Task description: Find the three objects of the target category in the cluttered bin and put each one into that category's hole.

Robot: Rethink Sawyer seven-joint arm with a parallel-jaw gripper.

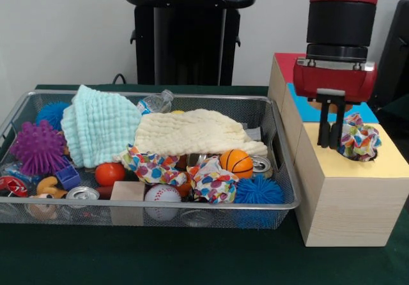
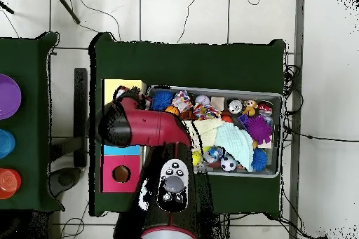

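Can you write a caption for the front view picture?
Gripper beside a colorful cloth at the yellow box's hole, next to a toy-filled wire bin.

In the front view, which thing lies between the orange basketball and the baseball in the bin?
In the front view, a crumpled multicoloured cloth lies between the orange basketball and the baseball.

Red arm (image 2: pixel 144 127) reaches across the coloured box (image 2: pixel 119 89), covering its middle; red section's hole (image 2: pixel 121 174) shows. Wire bin (image 2: pixel 275 99) beside it holds balls, cloths, toys. Green table (image 2: pixel 210 57) underneath.
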